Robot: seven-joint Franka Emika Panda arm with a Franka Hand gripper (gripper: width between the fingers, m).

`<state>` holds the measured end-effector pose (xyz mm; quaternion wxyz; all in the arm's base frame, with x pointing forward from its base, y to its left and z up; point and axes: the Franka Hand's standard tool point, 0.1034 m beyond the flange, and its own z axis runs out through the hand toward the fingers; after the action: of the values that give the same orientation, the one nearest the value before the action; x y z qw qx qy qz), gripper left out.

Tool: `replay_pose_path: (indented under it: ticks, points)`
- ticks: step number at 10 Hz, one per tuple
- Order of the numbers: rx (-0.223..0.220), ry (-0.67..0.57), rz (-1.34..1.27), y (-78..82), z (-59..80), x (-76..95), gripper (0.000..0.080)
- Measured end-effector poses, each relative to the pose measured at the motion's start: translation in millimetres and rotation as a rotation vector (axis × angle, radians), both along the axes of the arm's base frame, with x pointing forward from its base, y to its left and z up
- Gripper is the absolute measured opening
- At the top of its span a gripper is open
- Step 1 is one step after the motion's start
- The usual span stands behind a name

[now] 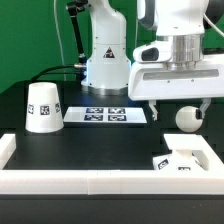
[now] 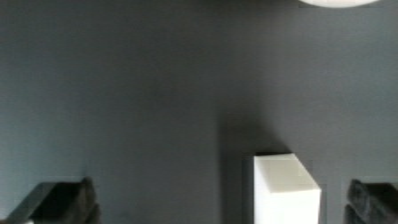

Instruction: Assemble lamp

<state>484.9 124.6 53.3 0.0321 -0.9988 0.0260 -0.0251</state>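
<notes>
**Lamp assembly, approach to a part.** The end effector (image 1: 180,107) hangs low over the table (image 1: 95,140) with its jaws spread wide and nothing held. In the wrist view the two dark fingertips (image 2: 54,203) stand far apart. The bulb (image 1: 188,117) rests on the table just below the end effector and, in the exterior view, seems to sit between the fingers. The wrist view shows otherwise: the bulb (image 2: 338,3) is cut off at the margin of that picture, clear of the gap between the jaws. A white block (image 2: 281,185) lies between the fingers instead. It may be an edge of the base, but this cannot be told. The base (image 1: 186,157) lies on the camera's side of the end effector, near the white wall (image 1: 80,180) that borders the table. The shade (image 1: 43,107) stands upright, well apart from the end effector toward the exterior view's left, beside the marker board (image 1: 107,114). Judged from this pose, the end effector is not yet centred on the bulb. A straight descent would risk closing on empty space, or bringing one finger down onto the ball's curved flank. The ball lies free on a flat table, so such a glancing touch would probably send it rolling away. A finger could also land on the white block and tip or shove it. Even a successful closure off the ball's middle might squeeze it out of the pads.
</notes>
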Motion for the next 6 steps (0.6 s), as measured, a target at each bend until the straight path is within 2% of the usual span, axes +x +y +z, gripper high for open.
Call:
replay_pose_path:
  ticks: [2,3,4,6]
  points:
    - [0.000,0.001,-0.010,-0.1,1.0,-0.7,0.0699]
    - [0.003,0.003,-0.049,-0.2,7.5,-3.7,0.0699]
    - [0.008,0.015,-0.131,2.8,10.0,-15.2,0.0699]
    - [0.006,0.040,-0.167,10.5,5.5,-33.1,0.0699]
